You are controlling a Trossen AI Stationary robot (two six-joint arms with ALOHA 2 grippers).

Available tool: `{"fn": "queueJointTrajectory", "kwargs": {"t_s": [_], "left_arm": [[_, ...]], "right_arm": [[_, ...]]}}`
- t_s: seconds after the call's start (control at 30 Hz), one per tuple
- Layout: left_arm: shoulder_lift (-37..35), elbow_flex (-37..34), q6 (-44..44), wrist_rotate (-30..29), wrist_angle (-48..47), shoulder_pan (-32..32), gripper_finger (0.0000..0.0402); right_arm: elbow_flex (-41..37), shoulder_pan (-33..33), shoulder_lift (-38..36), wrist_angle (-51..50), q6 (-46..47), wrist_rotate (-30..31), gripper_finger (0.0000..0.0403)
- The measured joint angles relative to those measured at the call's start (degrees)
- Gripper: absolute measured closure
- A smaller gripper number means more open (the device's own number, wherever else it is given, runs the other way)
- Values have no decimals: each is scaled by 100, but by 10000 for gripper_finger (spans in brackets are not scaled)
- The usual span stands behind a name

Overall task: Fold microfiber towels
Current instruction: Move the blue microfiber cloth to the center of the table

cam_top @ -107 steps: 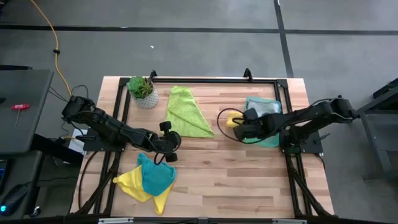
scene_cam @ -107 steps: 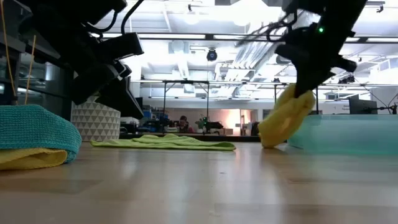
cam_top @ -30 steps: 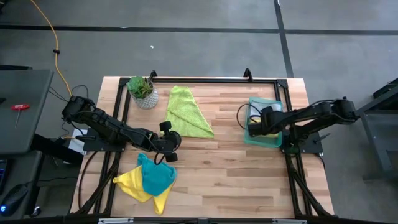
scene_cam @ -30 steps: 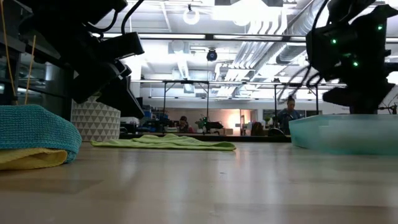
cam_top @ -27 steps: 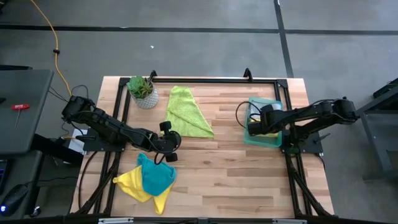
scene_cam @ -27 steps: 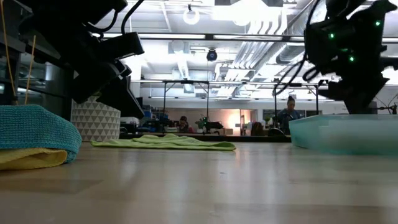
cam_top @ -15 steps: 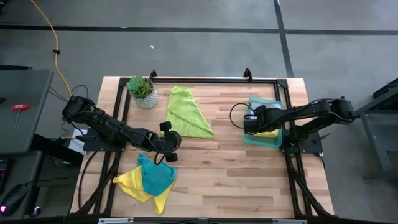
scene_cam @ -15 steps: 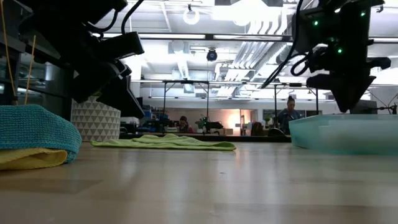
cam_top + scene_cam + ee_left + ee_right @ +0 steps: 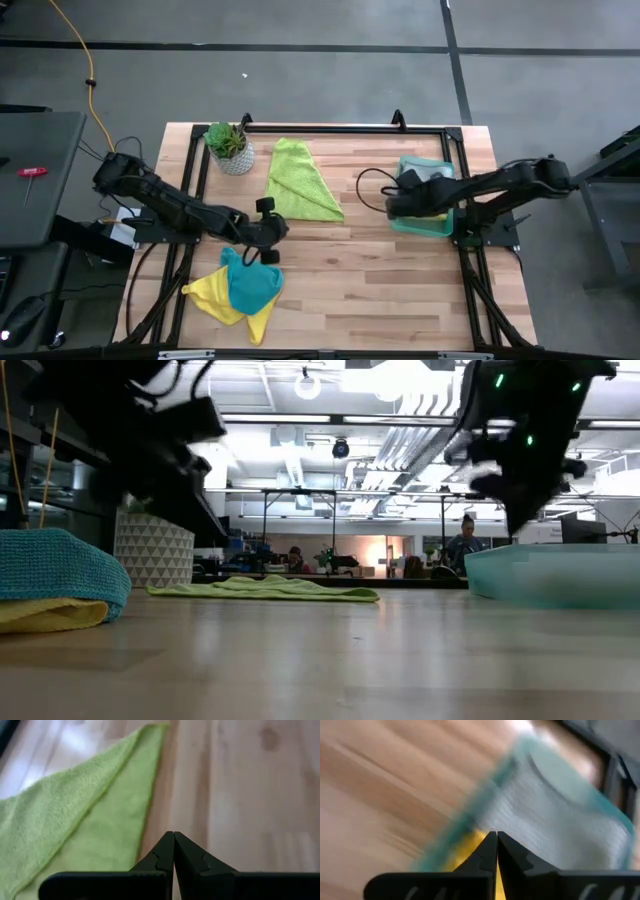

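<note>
A lime green towel (image 9: pixel 300 180), folded to a triangle, lies flat at the table's far middle and also shows in the left wrist view (image 9: pixel 75 835). A teal towel (image 9: pixel 250 285) lies crumpled on a yellow towel (image 9: pixel 212 297) at the near left. A second yellow towel (image 9: pixel 470 847) and a grey towel (image 9: pixel 550 815) lie in the translucent green tray (image 9: pixel 432 226) at the right. My left gripper (image 9: pixel 262 226) is shut and empty between the lime towel and the teal pile. My right gripper (image 9: pixel 392 206) is shut and empty, above the tray's left rim.
A small potted plant (image 9: pixel 228 146) stands at the far left corner. A black frame runs along the table's far and side edges. Bare wood lies between the two grippers and along the near right.
My right gripper has moved a little toward the table's right edge and now hangs above the tray's left rim. My left arm has shifted a little toward the table's left edge. The second yellow towel has gone into the tray; the other towels have stayed where they were.
</note>
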Motion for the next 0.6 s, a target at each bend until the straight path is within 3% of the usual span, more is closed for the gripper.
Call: {"fn": "queueJointTrajectory", "kwargs": {"t_s": [0.1,0.23,0.4,0.6], "left_arm": [[-451,-2,-1,-21,-194,-164,401],[-1210,-3,-7,-559,-48,-602,401],[-1969,-349,317,-1122,921,-1347,401],[-2594,-1239,598,-878,2256,-1612,401]], "right_arm": [[0,551,-418,879,-317,592,400],[2,1297,-545,2891,-1468,1054,401],[2,1911,-26,5474,-3471,1101,402],[2,2074,1014,7478,-4962,676,402]]}}
